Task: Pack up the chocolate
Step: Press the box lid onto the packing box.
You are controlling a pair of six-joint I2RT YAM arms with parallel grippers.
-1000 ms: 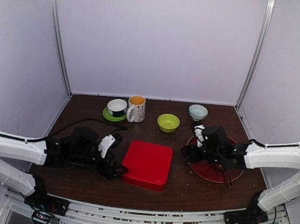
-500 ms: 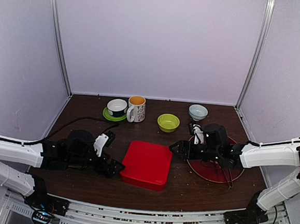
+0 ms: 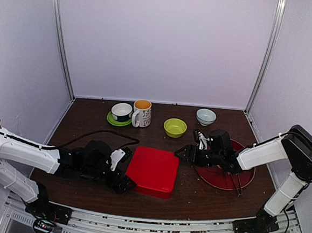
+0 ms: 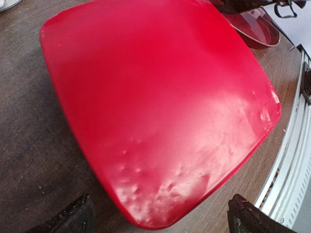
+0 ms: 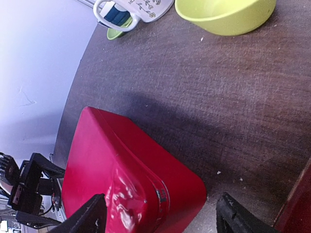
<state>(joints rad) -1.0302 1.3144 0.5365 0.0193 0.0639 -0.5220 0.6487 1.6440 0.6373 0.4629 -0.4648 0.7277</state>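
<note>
The chocolate is out of view. A closed red box [image 3: 153,170] lies in the middle of the table, its lid on [image 4: 155,107]. My left gripper [image 3: 125,181] is open at the box's near left corner, and that corner lies between its two fingertips [image 4: 160,218] without touching them. My right gripper [image 3: 181,153] is open at the box's far right corner. In the right wrist view the red box [image 5: 121,179] reaches in between the spread fingers of the gripper [image 5: 163,216], and the right finger stands apart from it.
A dark red plate [image 3: 224,173] with tongs [image 3: 238,182] on it lies under the right arm. Along the back stand a white cup [image 3: 122,111] on a green saucer, a patterned mug [image 3: 141,113], a lime bowl [image 3: 175,127] and a pale bowl [image 3: 206,116].
The left gripper has come down at the box's near left corner. The right gripper has moved left off the plate to the box's far right corner.
</note>
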